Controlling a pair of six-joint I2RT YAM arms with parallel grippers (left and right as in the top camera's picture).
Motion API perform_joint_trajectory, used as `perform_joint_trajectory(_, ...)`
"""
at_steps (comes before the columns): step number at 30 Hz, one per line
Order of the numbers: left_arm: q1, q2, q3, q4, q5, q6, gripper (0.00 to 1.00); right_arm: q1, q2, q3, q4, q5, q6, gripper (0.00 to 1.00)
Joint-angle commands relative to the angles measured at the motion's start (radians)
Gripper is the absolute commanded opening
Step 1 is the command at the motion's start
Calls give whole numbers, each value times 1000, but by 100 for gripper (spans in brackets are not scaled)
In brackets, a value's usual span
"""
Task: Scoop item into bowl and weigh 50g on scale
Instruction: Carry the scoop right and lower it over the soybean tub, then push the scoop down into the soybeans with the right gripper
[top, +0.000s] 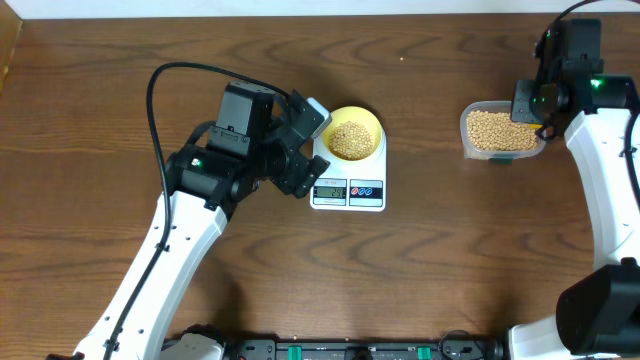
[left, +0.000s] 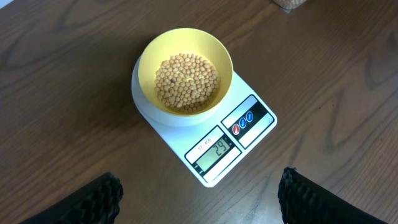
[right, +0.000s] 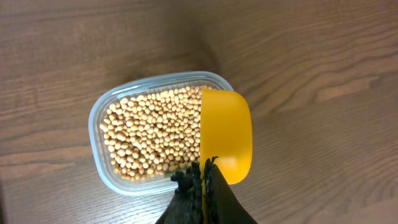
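- Small round tan beans (left: 185, 81): light, hard, prone to rolling; some lie in the pale yellow round bowl (left: 149, 53) on the white flat digital scale (left: 180, 135), and many more in a clear plastic tub (right: 94, 134) well apart from the scale.
- Right jaws grip the bright yellow plastic scoop (right: 227, 134) by its handle end, the sensible hold.
- Left jaws gape empty beside the scale.
- Its display seems to read 29.

Small tan beans (top: 350, 140) lie in a small round pale yellow bowl (top: 373, 123) on a flat white digital scale (top: 348, 191); a clear plastic tub (top: 466, 133) stands well to the right on the wooden tabletop (top: 450, 250).
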Motion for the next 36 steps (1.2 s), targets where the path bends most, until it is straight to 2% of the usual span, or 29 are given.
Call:
perform_joint_trajectory(1, 5, -1, -7, 0, 13, -8, 82, -4, -13, -40, 21, 15, 23, 1)
perform_joint_trajectory(9, 5, -1, -7, 0, 13, -9, 82, -4, -13, -134, 108, -34, 23, 1)
perform_joint_trajectory(22, 5, -1, -7, 0, 13, -9, 82, -4, -13, -201, 158, -52, 30, 1)
perform_joint_trajectory(36, 5, -1, -7, 0, 13, -9, 82, -3, -13, -204, 174, -52, 29, 1)
